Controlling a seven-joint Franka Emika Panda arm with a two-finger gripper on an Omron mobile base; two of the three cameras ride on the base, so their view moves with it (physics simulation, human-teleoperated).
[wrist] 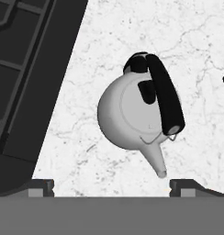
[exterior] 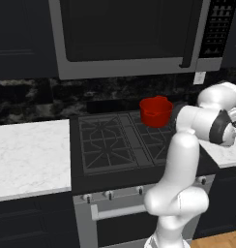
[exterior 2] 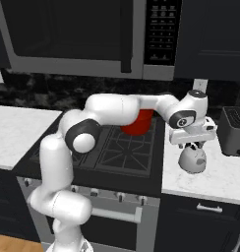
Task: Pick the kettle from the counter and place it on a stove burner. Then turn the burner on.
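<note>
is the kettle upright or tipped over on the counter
Upright. In the hand view, looking down, the kettle shows its top handle and spout; in the right base view it sits squat on the counter.

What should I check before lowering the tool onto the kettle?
1. Tool open: ok, tips spread wide in the hand view.
2. Tool above the small rounded white kettle with dark handle: ok, hovering over it, not touching.
3. Kettle upright on the white marble-look counter: ok.
4. Handle in line with the gap between the tips: cannot tell.
5. Free black cast-iron stove burner: ok, front left grate bare.
6. Red pot on the rear burner: ok, clear of that grate.
</note>
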